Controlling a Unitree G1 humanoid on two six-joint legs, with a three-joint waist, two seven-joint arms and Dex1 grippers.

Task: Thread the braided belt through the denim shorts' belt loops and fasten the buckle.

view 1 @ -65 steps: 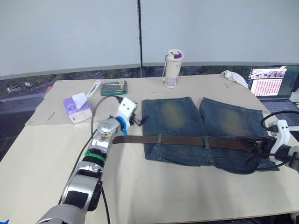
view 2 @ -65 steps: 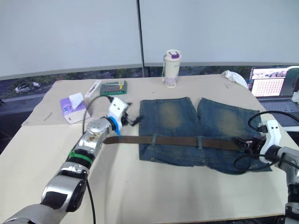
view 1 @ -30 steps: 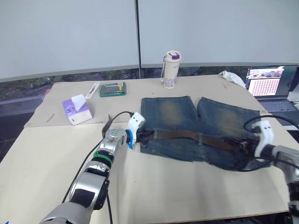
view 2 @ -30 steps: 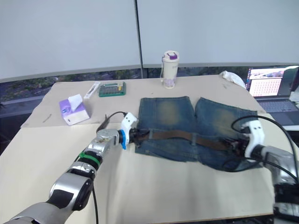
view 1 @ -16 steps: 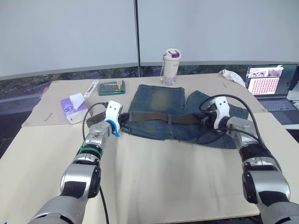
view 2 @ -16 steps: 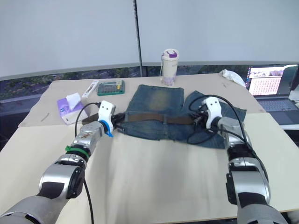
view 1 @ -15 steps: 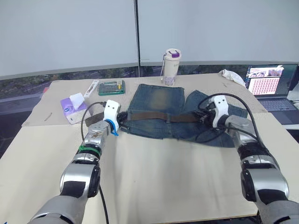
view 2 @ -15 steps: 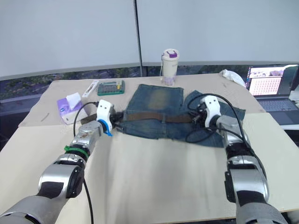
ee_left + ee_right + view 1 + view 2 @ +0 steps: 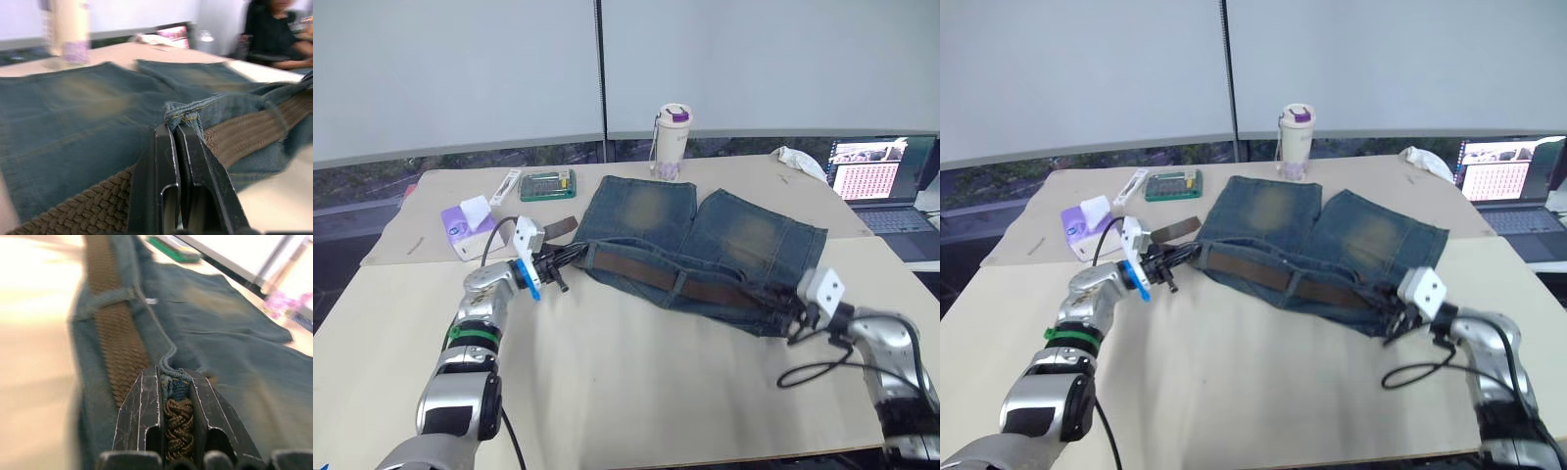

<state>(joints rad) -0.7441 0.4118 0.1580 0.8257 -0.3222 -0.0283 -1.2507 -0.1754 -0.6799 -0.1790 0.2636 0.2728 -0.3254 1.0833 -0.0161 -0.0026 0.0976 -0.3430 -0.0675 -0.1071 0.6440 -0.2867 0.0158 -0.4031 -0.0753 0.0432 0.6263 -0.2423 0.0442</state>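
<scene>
the denim shorts (image 9: 705,230) are laid out on the table (image 9: 636,382) with the braided belt (image 9: 666,278) along the waistband, which is clamped at opposite ends by the left gripper (image 9: 566,260) and, belt included, the right gripper (image 9: 175,396), so tension should be kept even.

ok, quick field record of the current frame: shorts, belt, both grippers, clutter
denim shorts: spread on the table, waistband toward the robot, running at a slant
braided belt: lies along the waistband under the belt loops
left gripper: shut on a waistband fold, at the shorts' left end
right gripper: shut on belt and denim together, at the right end
buckle: cannot tell
clutter: bottle, tissue box, green box, laptop
</scene>
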